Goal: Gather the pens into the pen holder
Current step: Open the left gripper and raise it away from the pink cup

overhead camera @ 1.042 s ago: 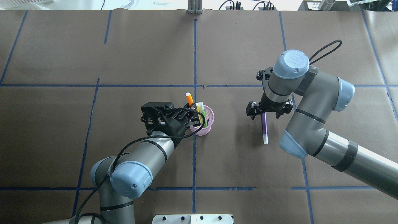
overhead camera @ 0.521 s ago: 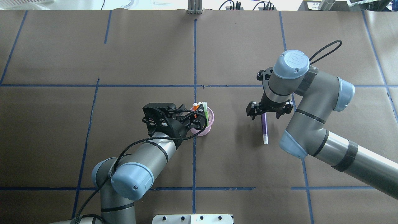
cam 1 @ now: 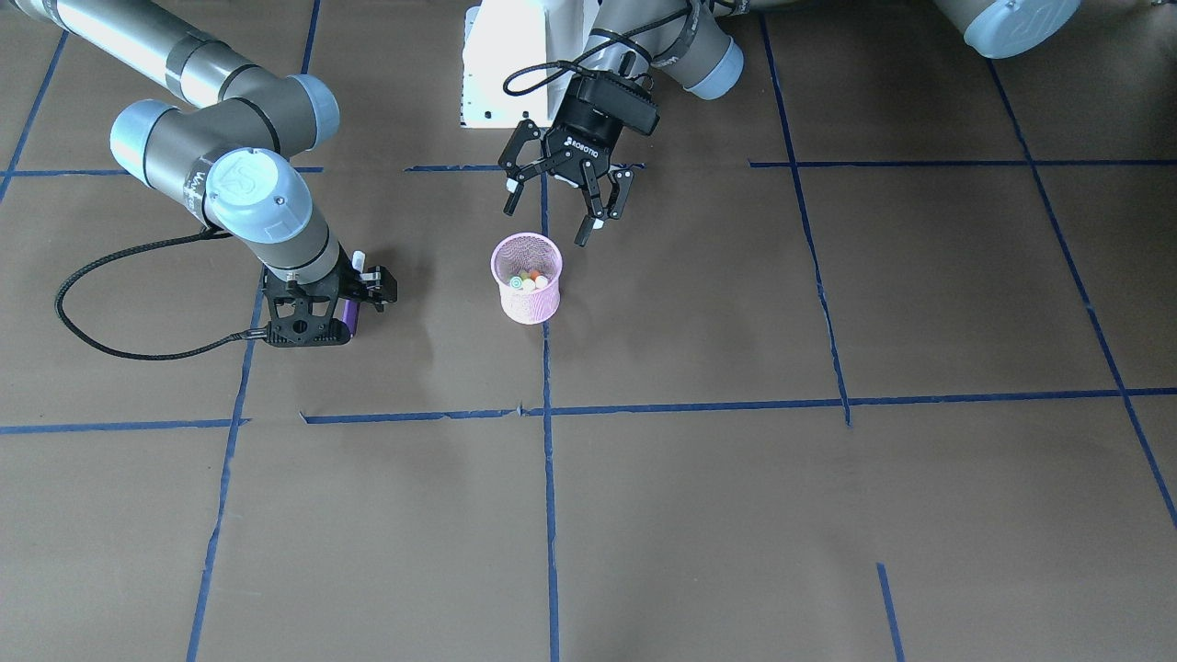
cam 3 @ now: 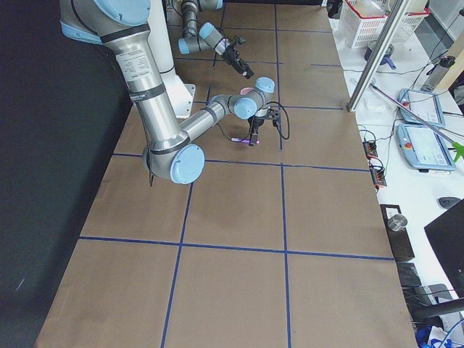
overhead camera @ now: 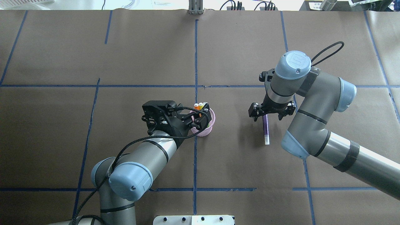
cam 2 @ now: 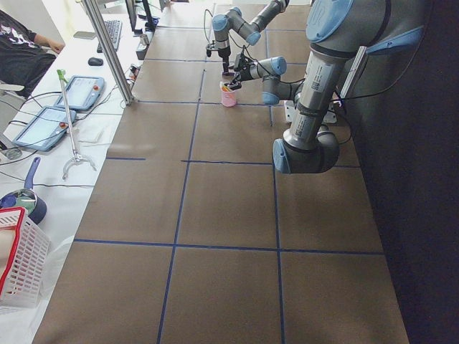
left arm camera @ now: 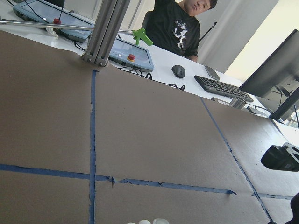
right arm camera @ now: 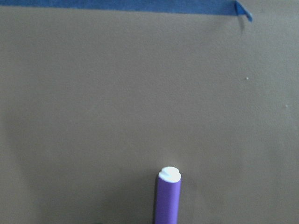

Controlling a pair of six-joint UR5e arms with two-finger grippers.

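The pink mesh pen holder (cam 1: 527, 296) (overhead camera: 203, 130) stands near the table's middle. Orange (overhead camera: 196, 106) and green (overhead camera: 205, 105) pens stand in it, caps up; their cap tips show at the bottom of the left wrist view (left arm camera: 145, 221). My left gripper (cam 1: 554, 221) (overhead camera: 197, 120) is open and empty, just over the cup's rim on the robot's side. The purple pen (overhead camera: 266, 128) (right arm camera: 167, 199) lies flat on the table. My right gripper (overhead camera: 266, 115) (cam 1: 354, 299) points down over its far end, jaws wide on either side of it.
A white base plate (cam 1: 501, 64) lies at the robot's edge. An aluminium post (overhead camera: 196, 7) stands at the far edge. Blue tape lines (overhead camera: 195, 56) cross the brown table cover. A seated operator (left arm camera: 180, 23), tablets and a keyboard are beyond the far edge.
The orange pen went from my left gripper down into the pen holder, and the left gripper let it go and opened. The right arm barely moved.
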